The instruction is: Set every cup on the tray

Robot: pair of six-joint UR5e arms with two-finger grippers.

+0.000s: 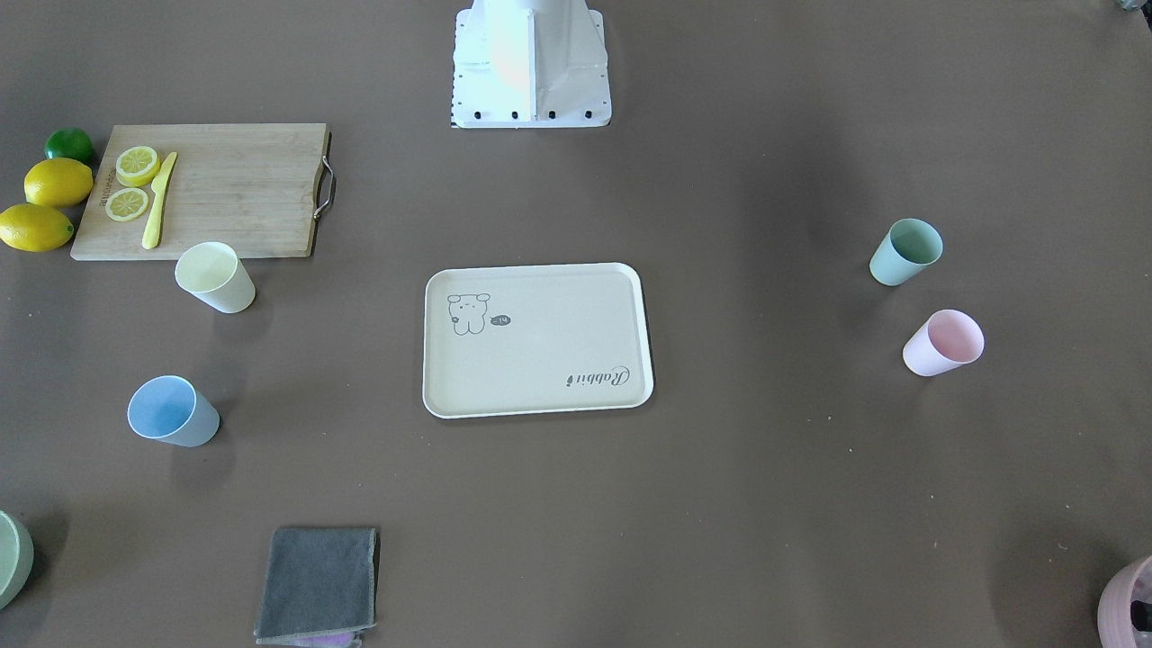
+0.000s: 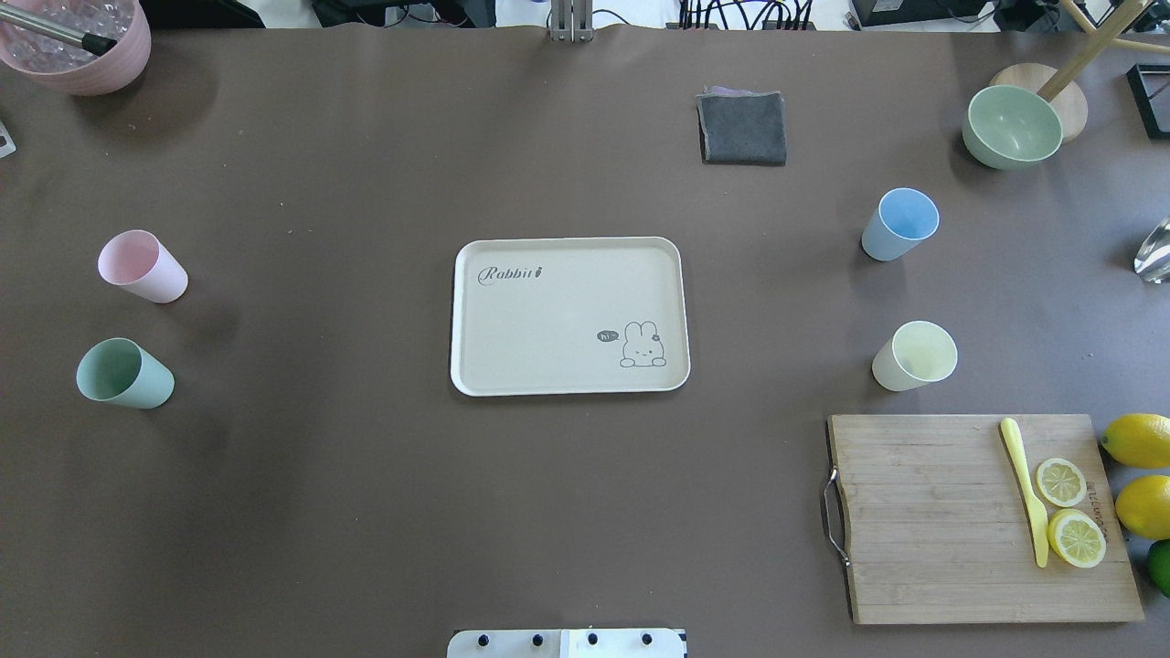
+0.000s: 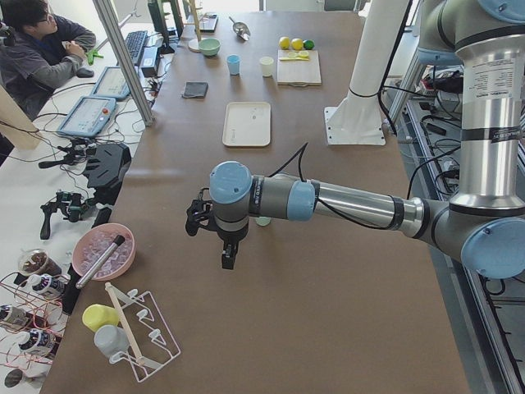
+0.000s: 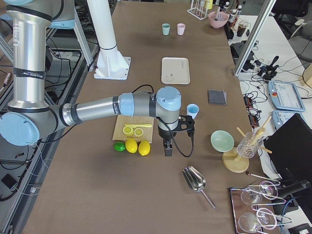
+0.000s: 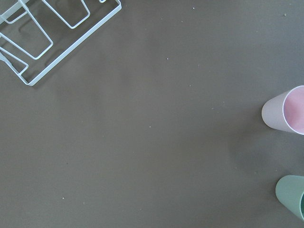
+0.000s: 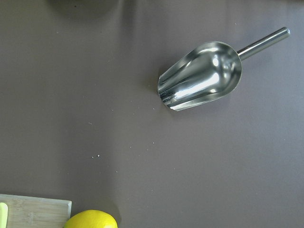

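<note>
Of the left pincer [image 3: 227, 261] and right pincer [image 4: 167, 150], apart or together cannot be told. The tray [image 2: 548, 315] is centred on the counter [image 2: 366, 512], well apart from the pink cup [image 2: 142, 266] and mint cup [image 2: 123, 373] near the robot's left edge, and from the blue cup [image 2: 900, 224] and yellow cup [image 2: 914, 355] toward the right edge.

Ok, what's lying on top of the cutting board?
Two lemon slices and a yellow knife lie on the cutting board. The wood around them is bare.

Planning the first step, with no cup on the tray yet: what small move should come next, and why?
Probably swing the left gripper toward the pink cup: it and the mint cup show at the left wrist view's right edge, both upright and off the bare tray.
</note>
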